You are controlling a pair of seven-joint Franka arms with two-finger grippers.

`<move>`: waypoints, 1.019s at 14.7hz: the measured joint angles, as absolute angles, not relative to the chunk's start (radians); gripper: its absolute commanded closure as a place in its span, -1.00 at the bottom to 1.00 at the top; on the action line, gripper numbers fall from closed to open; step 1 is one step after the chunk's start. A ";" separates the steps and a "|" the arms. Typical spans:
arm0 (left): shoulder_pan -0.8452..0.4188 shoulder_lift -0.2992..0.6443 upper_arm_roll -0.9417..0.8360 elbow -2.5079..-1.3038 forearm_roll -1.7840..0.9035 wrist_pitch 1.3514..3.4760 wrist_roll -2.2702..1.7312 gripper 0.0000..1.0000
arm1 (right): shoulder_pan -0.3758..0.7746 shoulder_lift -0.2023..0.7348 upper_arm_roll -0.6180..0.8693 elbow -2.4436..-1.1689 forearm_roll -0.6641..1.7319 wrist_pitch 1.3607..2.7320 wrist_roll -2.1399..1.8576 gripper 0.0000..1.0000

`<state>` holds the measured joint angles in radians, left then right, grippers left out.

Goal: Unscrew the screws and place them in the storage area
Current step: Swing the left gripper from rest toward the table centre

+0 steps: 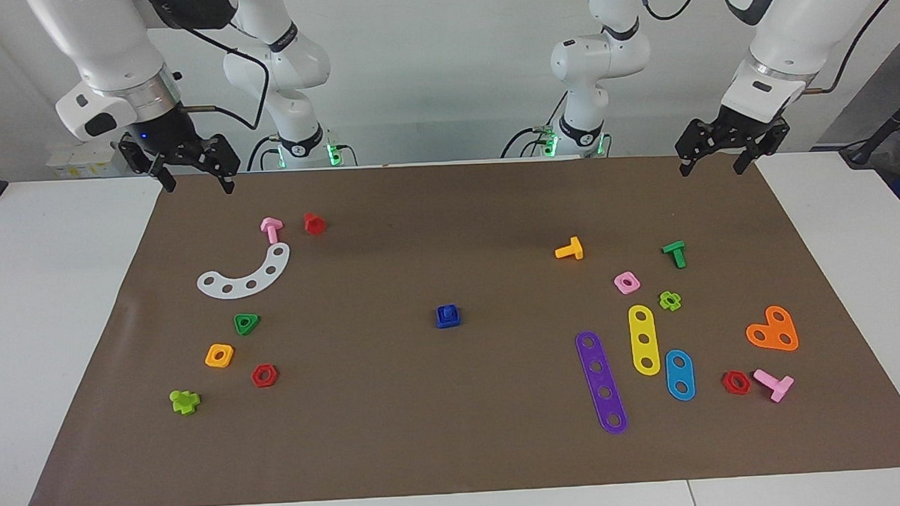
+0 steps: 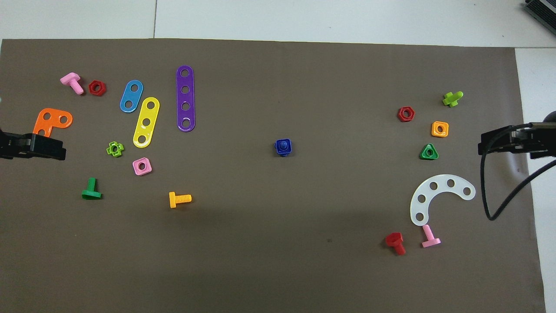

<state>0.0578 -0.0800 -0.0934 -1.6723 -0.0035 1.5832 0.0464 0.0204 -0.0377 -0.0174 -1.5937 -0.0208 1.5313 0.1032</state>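
The royal-blue bolt stands screwed into the royal-blue square nut (image 1: 448, 315) as one piece in the middle of the brown mat (image 1: 456, 432). It also shows in the overhead view (image 2: 283, 147). My right gripper (image 1: 197, 188) hangs open and empty over the mat's edge at the right arm's end, about midway along it; it also shows in the overhead view (image 2: 491, 145). My left gripper (image 1: 713, 170) hangs open and empty over the mat's edge at the left arm's end, about midway along it, and shows in the overhead view (image 2: 47, 148). Both are well away from the blue piece.
Toward the right arm's end lie a white curved strip (image 1: 245, 275), a green triangular nut (image 1: 246, 323), an orange nut (image 1: 219, 355) and red and pink bolts. Toward the left arm's end lie purple (image 1: 601, 382), yellow and light-blue strips, an orange bracket (image 1: 773, 330) and several bolts and nuts.
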 measured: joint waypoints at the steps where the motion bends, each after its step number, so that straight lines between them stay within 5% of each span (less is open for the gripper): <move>1: 0.058 -0.080 -0.093 -1.672 -0.004 1.581 0.046 -1.00 | 0.020 -0.038 -0.017 -1.594 -0.021 1.531 0.103 -1.00; 9: 0.042 -0.088 -0.106 -1.692 -0.007 1.568 0.032 -0.98 | 0.021 -0.038 -0.017 -1.594 -0.021 1.531 0.103 -1.00; 15: -0.213 -0.041 -0.122 -1.728 -0.040 1.682 -0.268 -0.96 | 0.023 -0.038 -0.015 -1.594 -0.021 1.531 0.103 -1.00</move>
<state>-0.2130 -0.0405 -0.1218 -1.7280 -0.0403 1.6820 -0.2683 0.0228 -0.0377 -0.0154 -1.5938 -0.0208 1.5314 0.1032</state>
